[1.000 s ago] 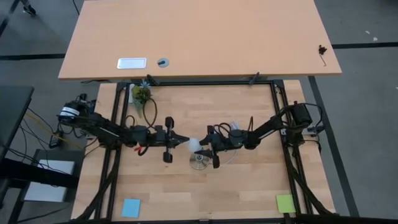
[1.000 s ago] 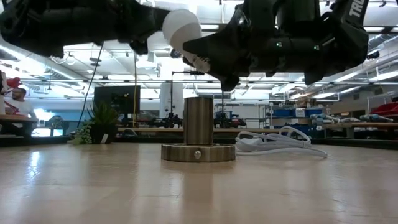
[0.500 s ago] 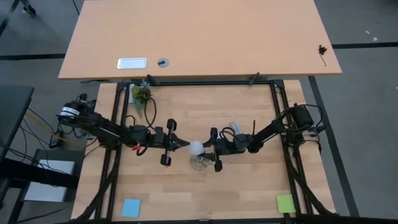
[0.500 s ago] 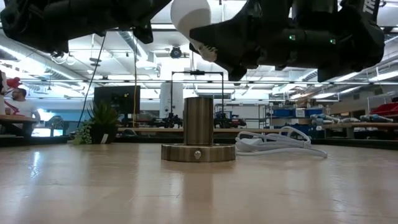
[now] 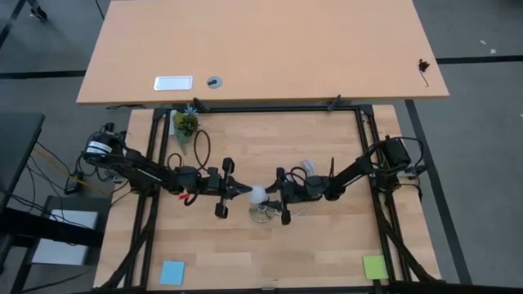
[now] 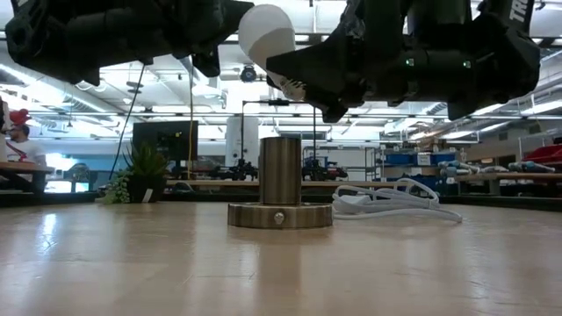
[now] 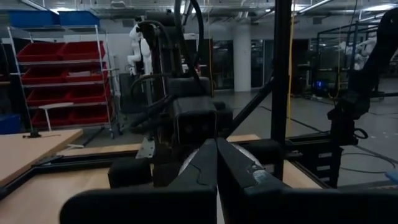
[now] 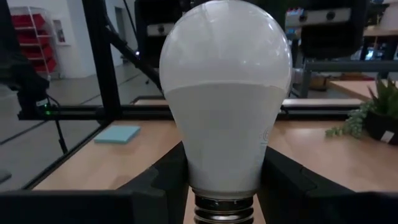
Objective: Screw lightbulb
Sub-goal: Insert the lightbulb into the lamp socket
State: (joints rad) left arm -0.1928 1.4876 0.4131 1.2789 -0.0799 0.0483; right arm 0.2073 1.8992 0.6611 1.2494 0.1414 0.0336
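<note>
The white lightbulb (image 5: 257, 194) (image 6: 266, 31) hangs in the air over the metal socket (image 5: 261, 215) (image 6: 281, 189), which stands on its round base on the table. My right gripper (image 5: 274, 196) (image 8: 224, 162) is shut on the bulb. The bulb's rounded head points mostly up and a little toward the table's left, and its screw base (image 6: 292, 87) points down. My left gripper (image 5: 243, 191) (image 7: 216, 146) is shut, its tips right beside the bulb's head. My right gripper pinches the bulb's narrow neck (image 8: 194, 169) just above the screw base, one finger (image 8: 165, 180) on each side. The fingers come about level from the table's right and lie across the bulb. The bulb is lifted clear, tilted, above the socket. My left gripper's shut tips stand at the bulb's head; I cannot tell whether they touch it.
A coiled white cable (image 6: 395, 200) lies right of the socket. A small potted plant (image 5: 185, 124) stands at the far left. A blue note (image 5: 172, 272) and a green note (image 5: 374, 266) lie at the near corners. Open wood lies near the front edge.
My right gripper has rolled slightly with the bulb, and the bulb's head has risen a little and stays over the socket. My left gripper has stayed shut beside the bulb's head.
</note>
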